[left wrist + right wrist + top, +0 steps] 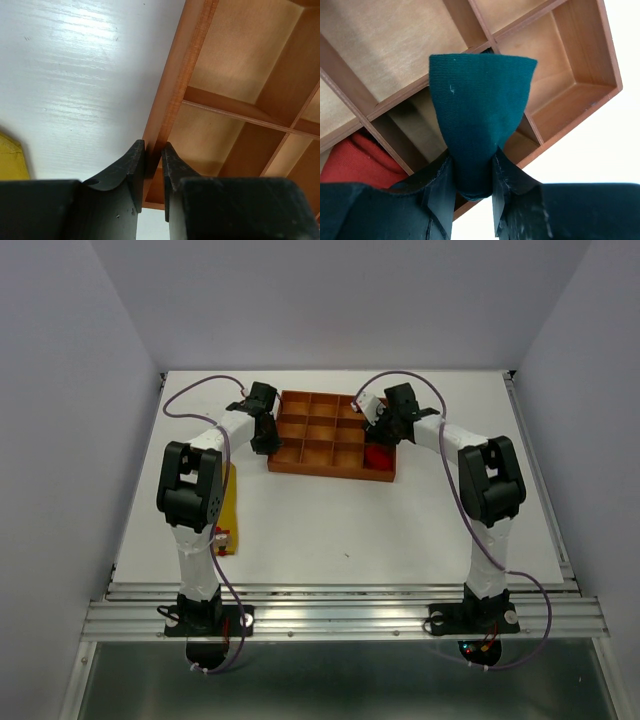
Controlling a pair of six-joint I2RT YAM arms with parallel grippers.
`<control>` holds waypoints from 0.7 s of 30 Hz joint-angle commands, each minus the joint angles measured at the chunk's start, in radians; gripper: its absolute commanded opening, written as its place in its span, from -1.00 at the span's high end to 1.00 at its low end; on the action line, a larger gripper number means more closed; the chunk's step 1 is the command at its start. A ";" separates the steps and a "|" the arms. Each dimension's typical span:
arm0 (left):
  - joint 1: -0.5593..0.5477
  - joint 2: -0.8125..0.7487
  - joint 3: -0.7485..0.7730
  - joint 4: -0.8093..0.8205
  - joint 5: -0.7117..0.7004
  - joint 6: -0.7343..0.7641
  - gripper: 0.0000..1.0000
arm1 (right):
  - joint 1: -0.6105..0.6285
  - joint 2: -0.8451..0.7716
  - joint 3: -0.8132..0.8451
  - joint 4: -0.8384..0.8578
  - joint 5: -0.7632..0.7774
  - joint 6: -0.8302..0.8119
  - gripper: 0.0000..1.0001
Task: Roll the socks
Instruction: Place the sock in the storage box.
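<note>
Teal sock pinched in right gripper; left gripper seemingly clamps tray wall.

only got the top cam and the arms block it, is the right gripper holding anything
Observer: yes, the right gripper pinches the teal sock, which hangs over the tray.
Operator: and the left one, is it free
Observer: no, the left gripper is clamped on the tray's outer wall, one finger on each side of it.
</note>
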 commanded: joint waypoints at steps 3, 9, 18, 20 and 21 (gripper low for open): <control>0.005 0.064 0.013 0.051 -0.002 -0.075 1.00 | -0.006 0.054 0.009 -0.368 -0.135 0.010 0.19; 0.002 0.055 0.004 0.051 -0.004 -0.064 1.00 | -0.006 0.025 0.038 -0.368 -0.216 0.021 -0.17; -0.002 0.057 0.002 0.061 0.005 -0.073 1.00 | -0.006 0.017 0.120 -0.363 -0.284 0.037 -0.30; -0.002 0.058 0.008 0.056 0.001 -0.076 1.00 | -0.006 0.014 0.129 -0.357 -0.290 0.047 -0.32; -0.002 0.061 0.010 0.053 -0.001 -0.082 1.00 | -0.006 0.016 0.135 -0.355 -0.290 0.047 -0.33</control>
